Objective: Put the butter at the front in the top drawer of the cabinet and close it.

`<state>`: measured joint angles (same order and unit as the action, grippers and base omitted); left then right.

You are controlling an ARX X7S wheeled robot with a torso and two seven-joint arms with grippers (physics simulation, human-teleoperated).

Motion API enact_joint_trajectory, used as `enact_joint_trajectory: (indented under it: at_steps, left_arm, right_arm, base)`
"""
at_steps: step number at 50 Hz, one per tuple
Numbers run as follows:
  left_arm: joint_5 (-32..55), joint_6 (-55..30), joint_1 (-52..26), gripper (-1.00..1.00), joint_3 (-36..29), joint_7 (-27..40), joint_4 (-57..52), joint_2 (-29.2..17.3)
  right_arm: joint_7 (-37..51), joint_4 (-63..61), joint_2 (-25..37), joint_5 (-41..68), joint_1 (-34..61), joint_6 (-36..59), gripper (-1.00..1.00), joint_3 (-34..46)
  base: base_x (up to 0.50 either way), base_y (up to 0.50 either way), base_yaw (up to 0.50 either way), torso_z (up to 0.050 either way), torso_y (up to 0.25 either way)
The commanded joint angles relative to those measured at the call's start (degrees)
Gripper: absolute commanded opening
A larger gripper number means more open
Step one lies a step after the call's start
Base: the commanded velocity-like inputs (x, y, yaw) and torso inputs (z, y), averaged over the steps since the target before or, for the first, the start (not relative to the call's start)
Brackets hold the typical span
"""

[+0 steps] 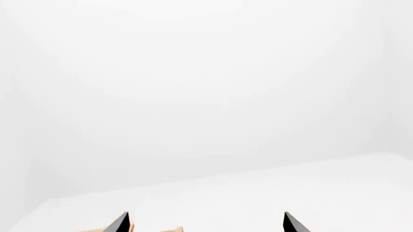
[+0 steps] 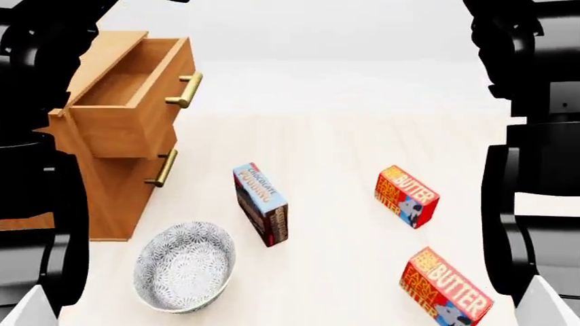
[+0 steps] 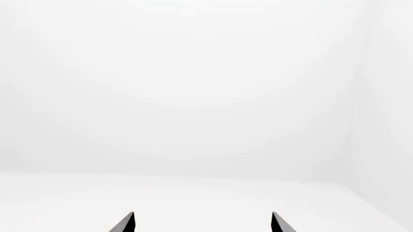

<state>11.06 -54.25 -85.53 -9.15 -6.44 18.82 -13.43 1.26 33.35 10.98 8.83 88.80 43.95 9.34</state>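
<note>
I see both sets of jaws apart, gripping nothing. The front butter (image 2: 446, 286) lies on the table (image 2: 344, 149), well right of the cabinet (image 2: 109, 190), whose top drawer (image 2: 127, 102) stands open.

Pale wood-grain tabletop (image 2: 344, 142) — beyond it plain white walls (image 1: 206, 87), soft even light
</note>
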Motion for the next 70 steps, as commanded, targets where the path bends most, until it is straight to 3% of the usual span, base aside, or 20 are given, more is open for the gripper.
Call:
enact_joint_trajectory:
  at_steps: [1, 11, 53, 70]
  left_arm:
    - [0.3, -0.5, 0.1, 1.00, -0.2, 0.0, -0.4, -0.2]
    - [0.6, -0.6, 0.3, 1.00, -0.5, -0.1, -0.5, -0.2]
    - [1.2, -3.2, 0.2, 1.00, -0.9, 0.8, 0.4, -1.2]
    - [-0.1, -10.4, -2.4, 1.00, -7.2, -2.1, 8.3, -3.3]
  right_arm:
    - [0.1, -0.3, 0.2, 0.4, -0.2, 0.4, 1.00, -0.1]
    - [0.2, 0.0, 0.3, 0.8, -0.5, 0.4, 1.00, -0.2]
    - [0.7, -2.5, 0.8, 2.6, -1.8, 2.5, 1.00, -0.6]
    - [0.5, -1.8, 0.8, 3.0, -2.6, 1.9, 1.00, -0.3]
  base:
    - [0.45, 0.00, 0.00, 0.000, 0.000]
    - [0.45, 0.00, 0.00, 0.000, 0.001]
    - [0.02, 0.00, 0.00, 0.000, 0.000]
    - [0.00, 0.00, 0.00, 0.000, 0.000]
